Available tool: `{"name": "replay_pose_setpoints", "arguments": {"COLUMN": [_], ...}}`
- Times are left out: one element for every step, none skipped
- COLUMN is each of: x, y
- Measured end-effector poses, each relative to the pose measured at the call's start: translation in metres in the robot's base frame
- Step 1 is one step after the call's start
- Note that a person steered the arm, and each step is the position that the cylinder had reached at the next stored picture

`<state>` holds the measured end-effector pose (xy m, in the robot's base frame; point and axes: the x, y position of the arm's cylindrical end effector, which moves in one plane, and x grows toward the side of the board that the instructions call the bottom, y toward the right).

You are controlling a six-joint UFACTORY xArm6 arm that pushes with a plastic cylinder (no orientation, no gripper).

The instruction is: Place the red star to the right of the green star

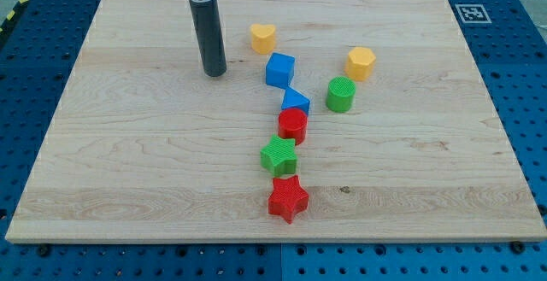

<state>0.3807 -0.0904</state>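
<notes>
The red star [288, 199] lies near the view's bottom centre of the wooden board [128, 170]. The green star [279, 155] sits just above it, touching or nearly touching. My tip [214, 72] is the lower end of a dark rod in the upper left part of the board, well above and to the left of both stars, touching no block.
A red cylinder [292, 124] sits just above the green star, with a blue block [296, 102] above that and a blue cube [279, 69] higher. A green cylinder [340, 94], a yellow hexagon [361, 62] and a yellow heart [263, 37] lie further up.
</notes>
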Motion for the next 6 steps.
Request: {"name": "replay_pose_setpoints", "arguments": {"x": [0.000, 0.000, 0.025, 0.077, 0.142, 0.178], "y": [0.000, -0.003, -0.042, -0.071, -0.065, -0.062]}}
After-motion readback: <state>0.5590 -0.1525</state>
